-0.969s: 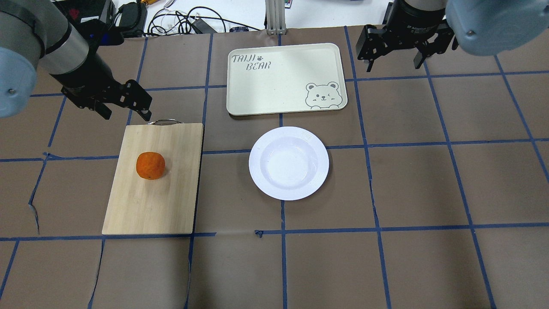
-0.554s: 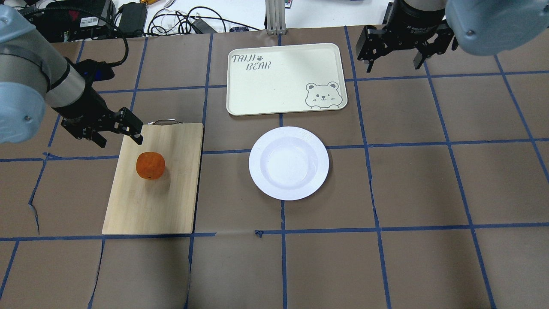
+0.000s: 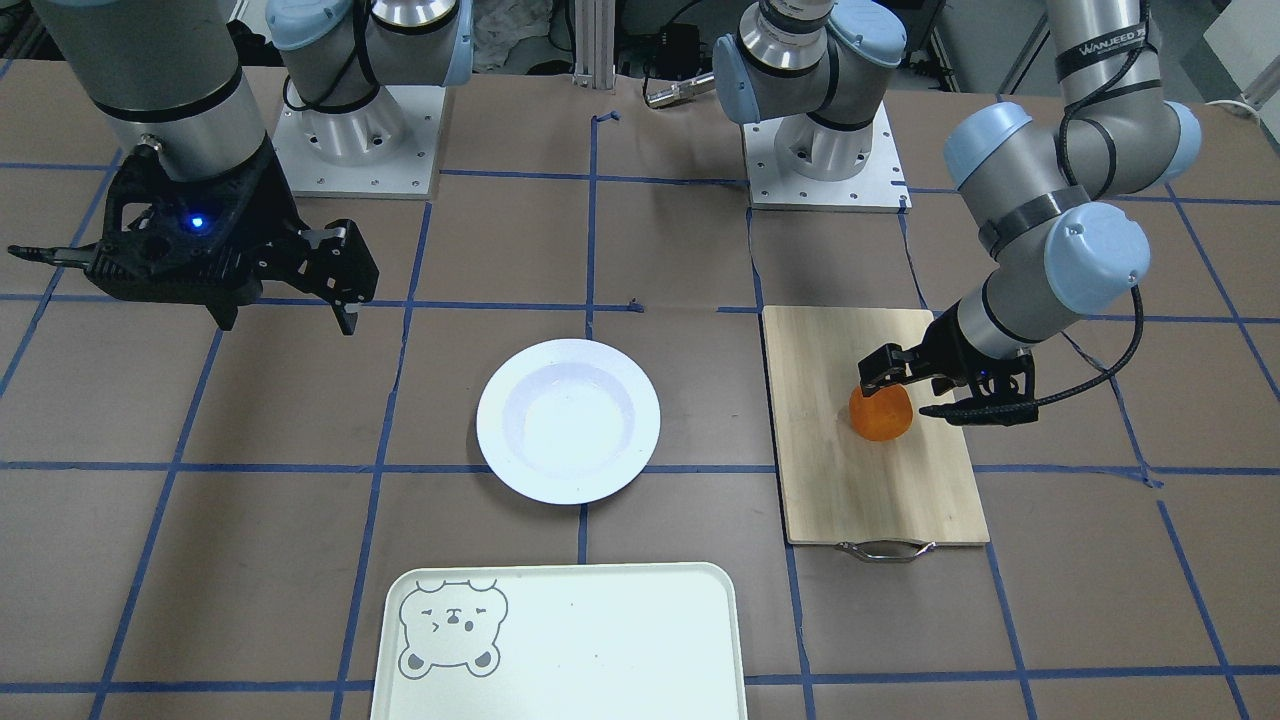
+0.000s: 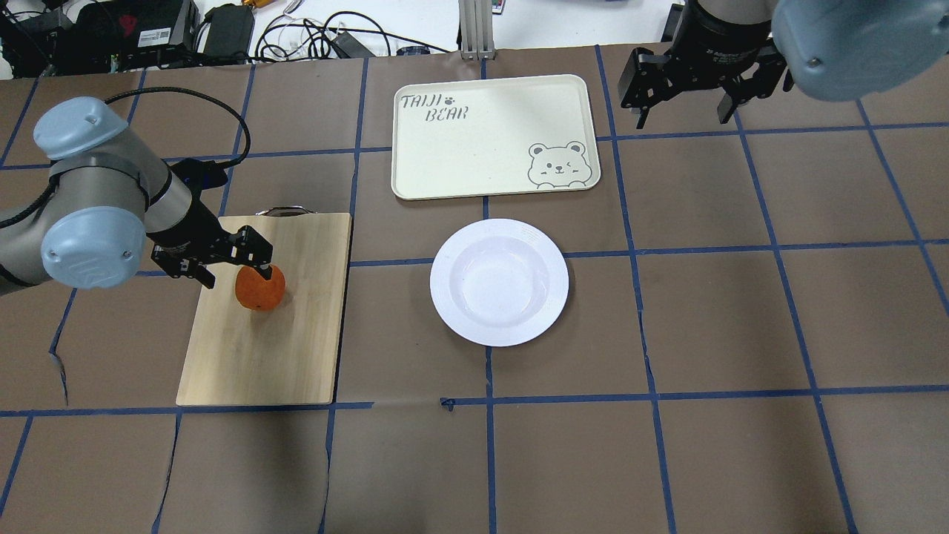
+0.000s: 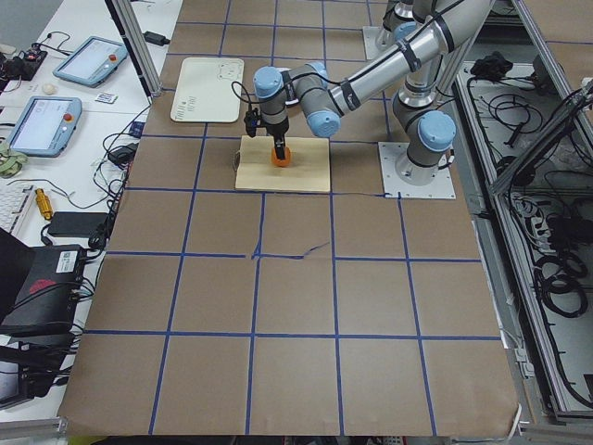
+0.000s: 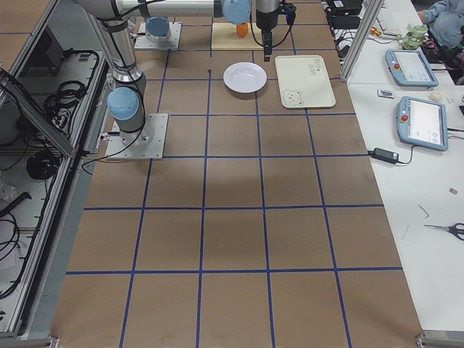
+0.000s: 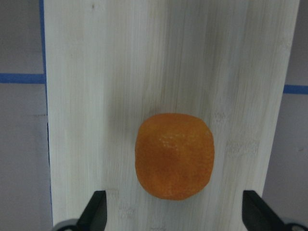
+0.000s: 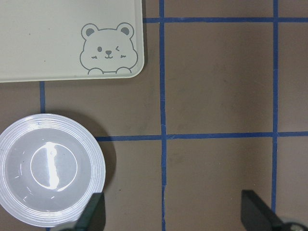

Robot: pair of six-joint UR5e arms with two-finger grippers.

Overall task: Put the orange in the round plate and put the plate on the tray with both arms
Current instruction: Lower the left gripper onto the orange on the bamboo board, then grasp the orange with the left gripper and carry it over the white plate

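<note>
- The orange (image 4: 259,289) sits on the cutting board (image 4: 259,356), at 9 o'clock from the round plate (image 4: 452,245) in the overhead view. It is near-round, with no clear long axis.
- The left gripper (image 4: 237,274) hangs over the orange, its fingers (image 7: 94,214) spread wide to either side of the fruit and not gripping it.
- The tray (image 4: 489,133) lies at 12 o'clock from the plate, its long axis running 9 to 3.
- The right gripper (image 4: 680,119) hovers at 3 o'clock from the tray, fingers wide and holding nothing.
</note>
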